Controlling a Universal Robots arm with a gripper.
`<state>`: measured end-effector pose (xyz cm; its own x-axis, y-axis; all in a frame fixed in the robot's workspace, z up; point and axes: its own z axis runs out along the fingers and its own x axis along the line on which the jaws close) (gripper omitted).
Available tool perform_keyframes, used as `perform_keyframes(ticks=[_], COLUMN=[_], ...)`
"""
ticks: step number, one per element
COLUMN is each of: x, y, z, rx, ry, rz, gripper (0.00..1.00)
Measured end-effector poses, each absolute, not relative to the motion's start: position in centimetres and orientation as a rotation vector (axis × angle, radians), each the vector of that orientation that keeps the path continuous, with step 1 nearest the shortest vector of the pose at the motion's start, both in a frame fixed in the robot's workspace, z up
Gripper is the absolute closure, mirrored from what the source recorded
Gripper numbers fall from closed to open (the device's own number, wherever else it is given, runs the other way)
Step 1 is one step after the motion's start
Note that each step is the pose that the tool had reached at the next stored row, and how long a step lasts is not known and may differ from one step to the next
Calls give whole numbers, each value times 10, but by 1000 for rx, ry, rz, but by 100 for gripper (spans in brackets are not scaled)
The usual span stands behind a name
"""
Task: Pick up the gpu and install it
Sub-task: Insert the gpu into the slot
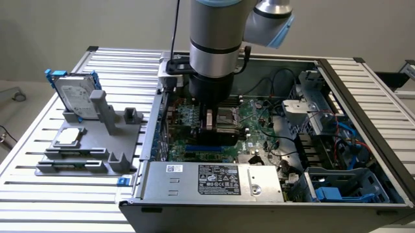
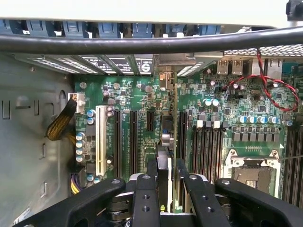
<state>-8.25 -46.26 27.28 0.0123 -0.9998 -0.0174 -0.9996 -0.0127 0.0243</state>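
My gripper (image 1: 209,127) is down inside the open computer case (image 1: 363,97), over the green motherboard (image 1: 256,116). It is shut on the gpu (image 1: 209,119), a thin dark card held on edge between the two black fingers (image 2: 144,194). In the wrist view the gpu (image 2: 164,163) is seen edge-on, running away from the gripper (image 2: 166,189) towards the case's rear wall, with its metal bracket at the far end. It stands just above the row of long black expansion slots (image 2: 133,142), roughly in line with one of them. Whether it touches the slot I cannot tell.
A white slot (image 2: 100,139) lies beside the black ones, and an open CPU socket (image 2: 253,172) and red-black wires (image 2: 270,90) on the other side. Outside the case, a grey fixture (image 1: 91,145) carries a hard drive in a blue frame (image 1: 75,97) and a silver CPU chip (image 1: 69,137). A power supply (image 1: 214,179) sits at the case's near end.
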Motion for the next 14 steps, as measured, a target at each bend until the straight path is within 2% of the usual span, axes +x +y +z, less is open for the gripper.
perform_keyframes(ticks=[14], x=[-83], y=[-463], z=[264], rx=[2231], ry=[-2204], rz=[-46], gripper=[74])
